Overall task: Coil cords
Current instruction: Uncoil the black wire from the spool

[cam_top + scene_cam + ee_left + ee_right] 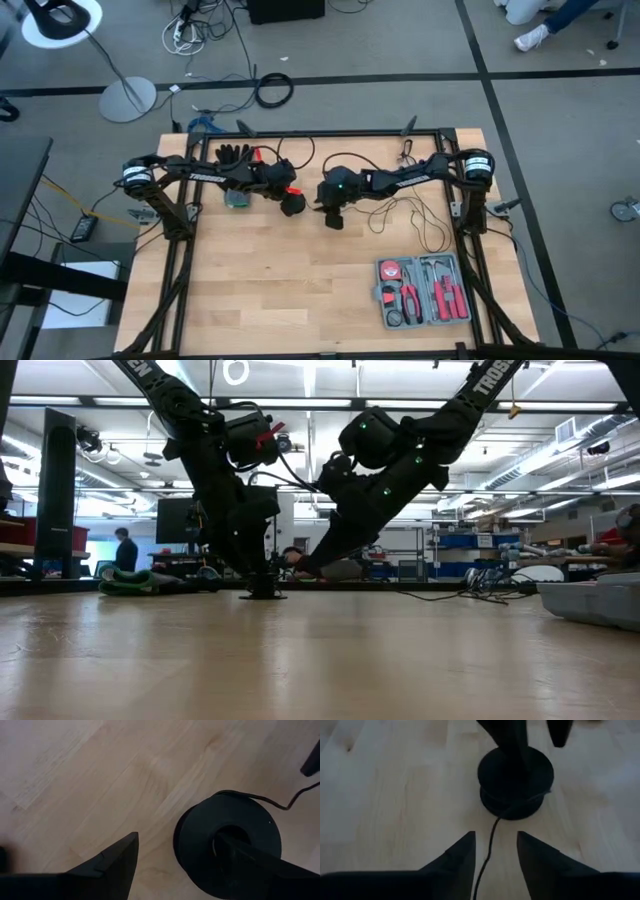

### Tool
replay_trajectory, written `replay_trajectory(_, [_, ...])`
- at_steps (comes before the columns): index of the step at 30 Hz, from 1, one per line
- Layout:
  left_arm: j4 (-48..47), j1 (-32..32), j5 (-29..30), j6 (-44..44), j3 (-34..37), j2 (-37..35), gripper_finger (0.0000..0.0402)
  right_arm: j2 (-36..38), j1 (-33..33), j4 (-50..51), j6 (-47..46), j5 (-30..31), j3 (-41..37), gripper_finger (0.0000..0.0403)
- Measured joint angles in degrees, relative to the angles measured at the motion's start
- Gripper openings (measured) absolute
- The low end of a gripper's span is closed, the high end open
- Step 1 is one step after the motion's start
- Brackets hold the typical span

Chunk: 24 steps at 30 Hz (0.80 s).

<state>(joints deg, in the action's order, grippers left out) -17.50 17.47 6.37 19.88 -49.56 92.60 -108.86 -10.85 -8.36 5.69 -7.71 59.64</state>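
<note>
Bare wood fills the front of the low view; further back both grippers meet near the table's middle. Seen from its own wrist, the left gripper (177, 865) stands partly open with one finger (250, 857) poked down into the hollow of the black disc (227, 837) and the other outside its rim, so it pins the disc rather than clamps it. Just beside it, the right gripper (495, 857) has its fingers apart, straddling the wire (487, 855) where it leaves the disc; the wire lies loose between them, not gripped. From there the wire (405, 215) trails off in slack loops toward the right side of the table, near the tool case (424, 291). The risk, as I judge it, is that with the wire let go any turns wound on the disc spring loose, or the disc slides or tips if the left finger lifts; the trailing loops could also snag on the right arm. How many turns sit on the disc cannot be made out, and from above the grippers hide most of it; the low view shows the disc only as a dark blur
</note>
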Motion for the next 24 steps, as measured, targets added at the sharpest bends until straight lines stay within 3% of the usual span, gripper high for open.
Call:
replay_trajectory(6, [0.2,0.0,0.2,0.0,0.0,0.0,0.0264,0.0,0.0,-0.1,-2.5,-0.1,0.0,0.0155])
replay_trajectory(14, [0.4,0.0,0.5,-0.1,0.0,0.0,0.0264,-4.6,0.4,0.9,-3.9,-2.4,0.1,0.0149])
replay_trajectory(17, [0.1,0.0,0.5,-0.1,0.0,0.0,0.0264,-5.1,0.3,0.7,-6.6,-2.3,0.2,0.0114])
replay_trajectory(21, [-0.3,0.0,0.5,-0.1,0.0,0.0,0.0264,-3.4,0.2,5.4,-5.6,-1.9,0.2,0.0018])
replay_trajectory(24, [-0.5,0.0,0.6,-0.1,0.0,0.0,0.0264,-0.7,0.2,13.4,-5.6,-2.3,0.2,0.0012])
